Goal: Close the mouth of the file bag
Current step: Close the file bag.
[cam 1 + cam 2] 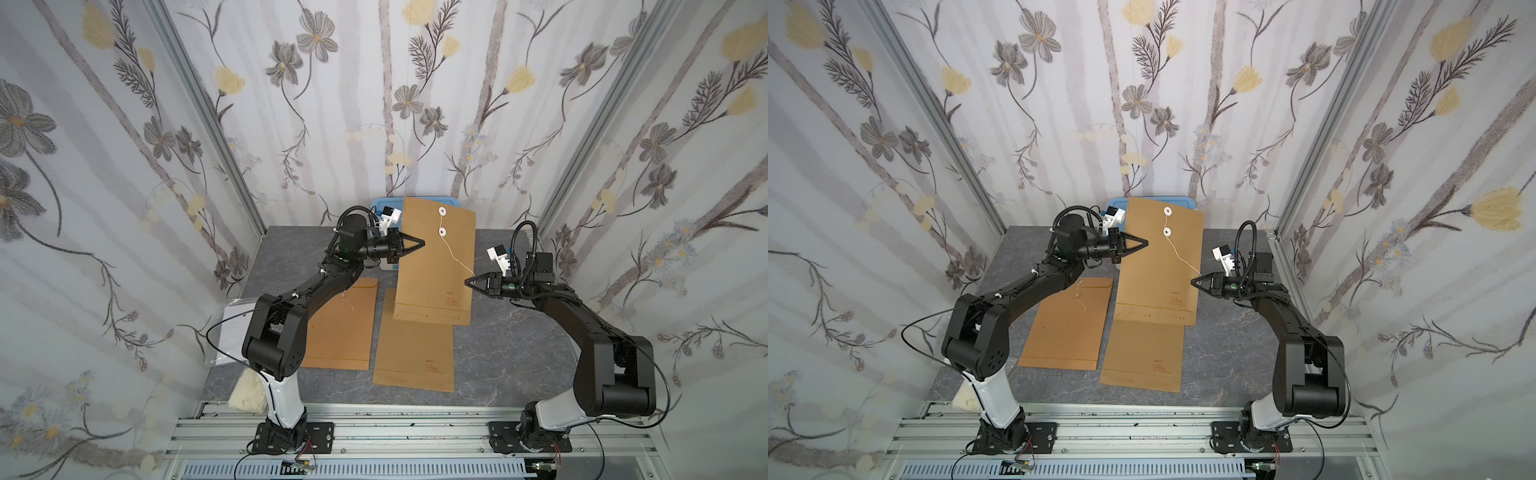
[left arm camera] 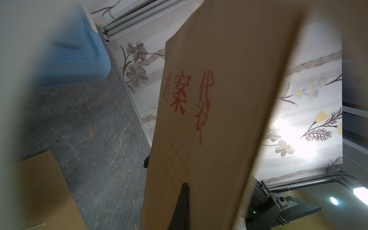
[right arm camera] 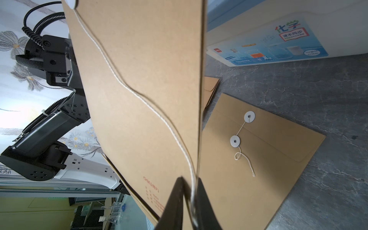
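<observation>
1. Brown paper file bags number three. The held file bag [image 1: 432, 270] stands upright over the middle of the bench [image 1: 507, 345]. The first flat bag [image 1: 415, 357] lies at its 6 o'clock and the second flat bag [image 1: 340, 328] at its 8 o'clock.
2. Two white discs [image 1: 442, 212] [image 1: 442, 230] sit near the held file bag's top. One string [image 3: 139, 96] trails from the lower disc toward 4 o'clock. One blue box [image 2: 69, 59] stands at 12 o'clock.
3. The left end effector [image 1: 422, 242] is clamped tight on the held file bag's 9 o'clock edge.
4. The right end effector [image 1: 467, 281] is slightly open around the string, by the bag's 3 o'clock edge.
5. Both arms are bent at the elbow. The left points toward 3 o'clock, the right toward 9 o'clock.
</observation>
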{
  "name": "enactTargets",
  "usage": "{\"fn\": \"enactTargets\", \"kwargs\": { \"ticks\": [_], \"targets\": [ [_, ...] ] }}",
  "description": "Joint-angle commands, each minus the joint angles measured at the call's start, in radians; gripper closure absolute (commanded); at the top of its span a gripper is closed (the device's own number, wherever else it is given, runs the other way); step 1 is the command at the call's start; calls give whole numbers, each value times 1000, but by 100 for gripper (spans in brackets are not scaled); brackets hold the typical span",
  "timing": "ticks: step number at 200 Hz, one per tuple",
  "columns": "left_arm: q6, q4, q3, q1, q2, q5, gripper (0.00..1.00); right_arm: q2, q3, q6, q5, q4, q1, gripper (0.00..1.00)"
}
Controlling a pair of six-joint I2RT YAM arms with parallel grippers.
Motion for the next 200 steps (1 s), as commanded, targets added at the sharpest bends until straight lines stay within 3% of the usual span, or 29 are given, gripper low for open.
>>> {"fn": "enactTargets", "kwargs": {
  "ticks": [1, 59, 161, 200],
  "targets": [
    [-5, 47, 6, 3, -7, 6, 100, -17, 11, -33, 43, -17, -3, 90],
    [33, -1, 3, 0, -23, 4, 100, -53, 29, -37, 175, -68, -6, 90],
    [34, 3, -1, -12, -25, 2, 100, -110, 59, -32, 240, -116, 4, 84],
    [30, 5, 2, -15, -25, 2, 100, -112, 71, -44, 267, -138, 18, 98]
  ]
}}
